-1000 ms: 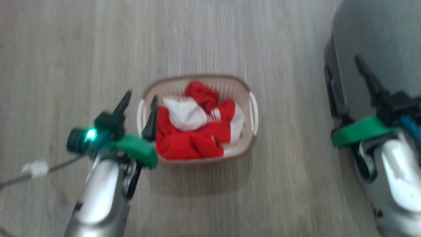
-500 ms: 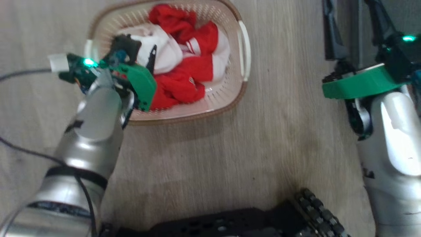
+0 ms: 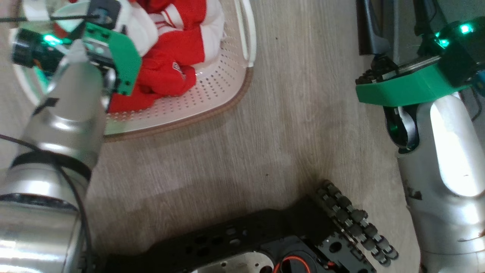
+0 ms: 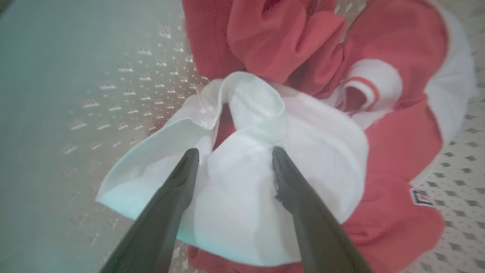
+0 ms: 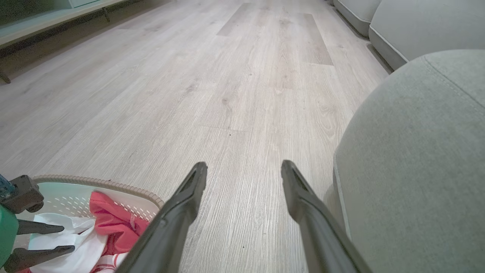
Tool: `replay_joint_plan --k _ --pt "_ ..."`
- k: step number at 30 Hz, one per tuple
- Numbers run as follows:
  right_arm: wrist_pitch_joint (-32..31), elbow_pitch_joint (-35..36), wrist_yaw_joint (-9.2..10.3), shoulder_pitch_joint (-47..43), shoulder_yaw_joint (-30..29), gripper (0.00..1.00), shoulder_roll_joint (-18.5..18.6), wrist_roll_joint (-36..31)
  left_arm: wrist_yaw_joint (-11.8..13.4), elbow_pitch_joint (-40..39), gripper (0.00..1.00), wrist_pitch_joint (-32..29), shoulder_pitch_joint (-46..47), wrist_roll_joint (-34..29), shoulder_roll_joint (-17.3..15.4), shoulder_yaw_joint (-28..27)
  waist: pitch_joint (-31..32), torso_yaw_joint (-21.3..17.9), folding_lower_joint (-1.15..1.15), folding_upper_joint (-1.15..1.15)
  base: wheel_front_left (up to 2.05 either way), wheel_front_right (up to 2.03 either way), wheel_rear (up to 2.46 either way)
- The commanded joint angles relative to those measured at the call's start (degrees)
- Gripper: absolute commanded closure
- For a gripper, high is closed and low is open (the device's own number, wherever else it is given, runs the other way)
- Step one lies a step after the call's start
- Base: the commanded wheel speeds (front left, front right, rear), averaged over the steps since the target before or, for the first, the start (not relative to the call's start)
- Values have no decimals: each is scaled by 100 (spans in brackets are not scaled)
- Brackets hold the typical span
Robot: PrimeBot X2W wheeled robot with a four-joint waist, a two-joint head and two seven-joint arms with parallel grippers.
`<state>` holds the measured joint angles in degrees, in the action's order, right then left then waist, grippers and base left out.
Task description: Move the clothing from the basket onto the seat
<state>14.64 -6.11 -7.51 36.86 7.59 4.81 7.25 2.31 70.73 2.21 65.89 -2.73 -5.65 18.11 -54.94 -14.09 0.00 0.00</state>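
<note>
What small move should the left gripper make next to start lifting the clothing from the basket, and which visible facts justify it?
Probably close the left gripper on the raised white fold of the clothing. Its open fingers straddle that fold, tips at the fabric, nothing gripped yet; all of it lies in the basket, not on the seat.

Soft, matt red cloth with white knit panels makes up the clothing, crumpled against the smooth cream plastic of the basket, whose walls are perforated and whose brown rim is moulded in a woven-look texture. The floor shows pale wood-grain planks with a low, matt sheen, while the seat wears finely textured grey-green upholstery cloth with a stitched seam. The left forearm gleams in glossy silver above a matt green plastic collar, and the right end effector has dark, dull-finished fingers.
</note>
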Motion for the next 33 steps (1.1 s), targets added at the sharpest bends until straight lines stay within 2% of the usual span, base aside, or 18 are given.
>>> replay_joint_plan --k 1,5,6,7,8,12,16,23,27,33 --pt "36 205 2 -162 87 0 -97 59 72 -12 0 -39 4 -55 -249 -38 -181 -162 0 0 0 0 0" --pt "36 268 2 -220 103 0 -150 203 121 111 0 -124 111 -126 -404 61 -298 -296 0 0 0 0 0" --pt "36 263 2 -241 98 0 -158 228 111 129 10 -114 120 -132 -418 83 -304 -317 0 0 0 0 0" --pt "36 256 2 -265 91 0 -164 245 99 146 83 -103 122 -117 -424 86 -301 -337 0 0 0 0 0" --pt "36 240 2 -292 73 0 -170 267 73 161 100 -87 111 -108 -416 101 -282 -347 0 0 0 0 0" --pt "36 150 2 -415 -80 0 -183 332 -4 195 100 120 1 -6 -255 107 -49 -254 0 0 0 0 0" --pt "36 33 2 -591 -245 0 -158 274 -101 177 100 555 -159 215 -23 23 376 1 0 0 0 0 0" --pt "36 -158 2 -1044 -488 0 18 260 -411 -38 100 1171 -655 847 229 -280 1482 521 0 0 0 0 0" --pt "36 -247 2 -1366 -617 0 122 253 -575 -468 100 1267 -1060 1247 261 -488 2191 784 0 0 0 0 0" --pt "36 -337 2 -1818 -734 0 318 212 -778 -1675 100 1276 -1939 1762 238 -890 3182 1077 0 0 0 0 0"
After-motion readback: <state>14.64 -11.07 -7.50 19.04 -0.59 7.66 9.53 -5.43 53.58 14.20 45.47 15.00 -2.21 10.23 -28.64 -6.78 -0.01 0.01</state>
